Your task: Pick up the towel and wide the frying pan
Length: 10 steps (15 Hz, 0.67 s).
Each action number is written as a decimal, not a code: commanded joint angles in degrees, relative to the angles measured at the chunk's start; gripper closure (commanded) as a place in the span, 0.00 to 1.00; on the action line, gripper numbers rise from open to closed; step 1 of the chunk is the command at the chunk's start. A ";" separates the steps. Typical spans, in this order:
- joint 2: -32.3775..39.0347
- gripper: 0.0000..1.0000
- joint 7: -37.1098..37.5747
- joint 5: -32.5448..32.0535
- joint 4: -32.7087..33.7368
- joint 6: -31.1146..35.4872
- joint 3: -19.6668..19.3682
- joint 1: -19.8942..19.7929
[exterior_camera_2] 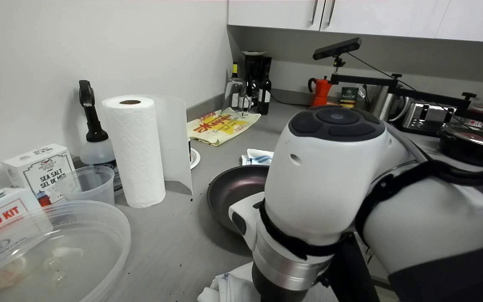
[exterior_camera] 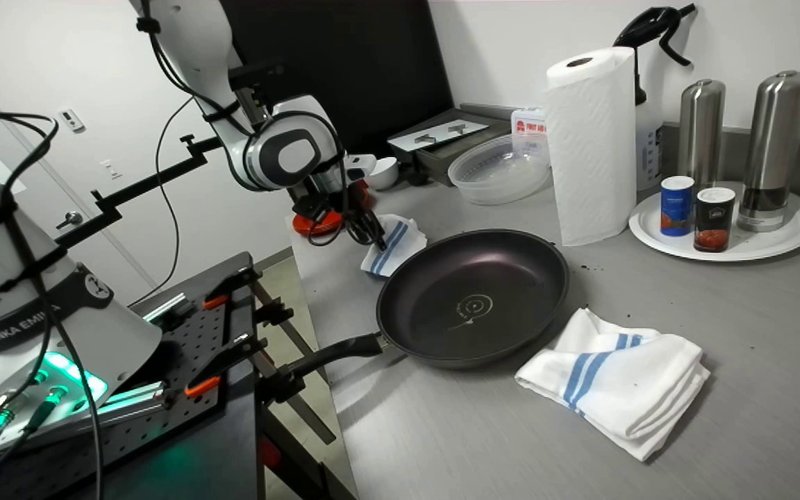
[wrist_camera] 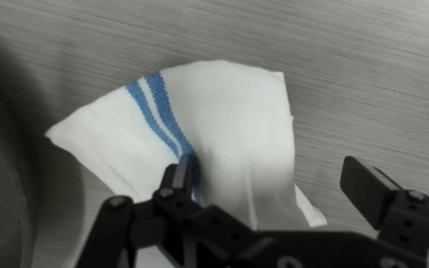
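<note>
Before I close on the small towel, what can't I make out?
Small towel: in the wrist view, the hand covers its lower part.
Contact: in the wrist view, the finger over the stripes hides whether it touches the towel.
Frying pan: the arm hides much of it in an exterior view; the wrist view's left edge cuts it off.
Blue can: lettering too small in an exterior view.

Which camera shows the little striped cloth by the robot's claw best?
The wrist view: the small towel is close up, stripes clear, though the gripper covers some. In both exterior views it's partly hidden, behind the gripper or the arm.
</note>
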 commanded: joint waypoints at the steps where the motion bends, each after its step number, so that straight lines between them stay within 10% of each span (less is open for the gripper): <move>1: 1.78 0.00 0.54 0.54 1.70 1.70 -3.39 2.86; 10: 5.60 0.00 1.12 1.22 4.00 2.21 -6.04 5.82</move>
